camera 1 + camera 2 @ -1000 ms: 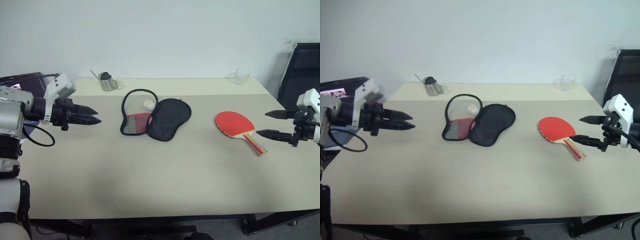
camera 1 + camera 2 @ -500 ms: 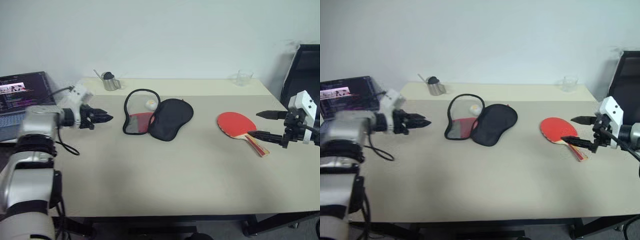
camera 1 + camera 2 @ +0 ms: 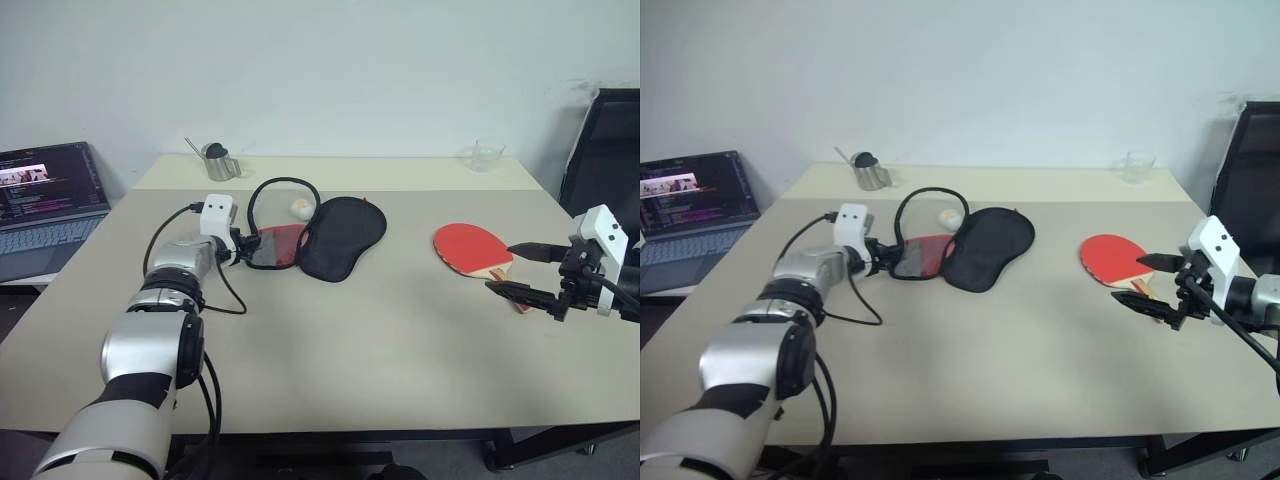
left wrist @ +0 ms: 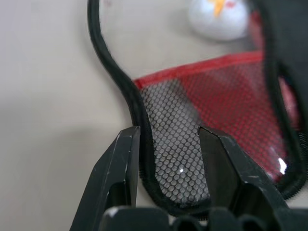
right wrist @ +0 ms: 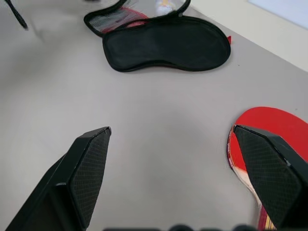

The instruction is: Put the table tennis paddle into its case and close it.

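Beside right gripper (image 3: pixel 527 270): table tennis paddle (image 3: pixel 480 253), handle toward its wide-apart fingers.
Left gripper (image 4: pixel 168 139): parted, straddling the case (image 3: pixel 315 235) rim, not clamped.

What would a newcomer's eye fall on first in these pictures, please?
Probably the red paddle lying flat toward the table's right side, with the right tool wide open beside its handle. Next, the black case spread open mid-table, a small ball inside it, and the left tool straddling its zipper rim.
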### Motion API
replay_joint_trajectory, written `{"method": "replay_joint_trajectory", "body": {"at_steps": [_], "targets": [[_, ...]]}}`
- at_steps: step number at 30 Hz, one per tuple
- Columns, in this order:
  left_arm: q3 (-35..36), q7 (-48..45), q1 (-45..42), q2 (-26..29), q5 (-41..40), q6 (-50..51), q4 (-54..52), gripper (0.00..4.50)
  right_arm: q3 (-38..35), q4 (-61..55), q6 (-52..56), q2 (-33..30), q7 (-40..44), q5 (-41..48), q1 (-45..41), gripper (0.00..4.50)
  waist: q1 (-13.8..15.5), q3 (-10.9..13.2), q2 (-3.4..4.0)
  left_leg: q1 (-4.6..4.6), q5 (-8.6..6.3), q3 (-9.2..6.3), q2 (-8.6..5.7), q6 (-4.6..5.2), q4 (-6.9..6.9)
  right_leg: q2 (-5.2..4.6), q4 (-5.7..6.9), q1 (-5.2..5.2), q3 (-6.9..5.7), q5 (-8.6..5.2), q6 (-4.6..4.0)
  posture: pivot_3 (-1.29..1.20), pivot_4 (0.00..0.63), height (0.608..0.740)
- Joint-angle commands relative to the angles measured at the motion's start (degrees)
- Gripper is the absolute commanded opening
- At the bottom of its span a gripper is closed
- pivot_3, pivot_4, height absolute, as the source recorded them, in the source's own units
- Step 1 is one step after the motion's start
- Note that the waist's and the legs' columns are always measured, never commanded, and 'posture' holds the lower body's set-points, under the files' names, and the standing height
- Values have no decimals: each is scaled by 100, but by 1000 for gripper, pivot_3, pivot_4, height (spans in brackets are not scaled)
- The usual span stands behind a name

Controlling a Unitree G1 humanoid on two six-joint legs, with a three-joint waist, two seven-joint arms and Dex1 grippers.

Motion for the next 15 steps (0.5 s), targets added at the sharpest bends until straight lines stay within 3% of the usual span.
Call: {"method": "replay_joint_trajectory", "body": {"at_steps": [1, 15], "targets": [[250, 542, -52, -66, -35, -228, -32, 2066, -336, -303, 168, -80, -106, 207, 104, 4500, -1, 1, -1, 0, 0, -1, 0, -1, 0, 0, 0, 0, -1, 0, 0, 0, 150, 740], [816, 1696, 127, -530, -56, -300, 47, 2066, -311, -384, 345, -103, -342, 288, 149, 4500, -18, 2, -4, 2, 12, 0, -5, -21, 0, -6, -1, 4, 0, 9, 15, 0, 150, 740]]}}
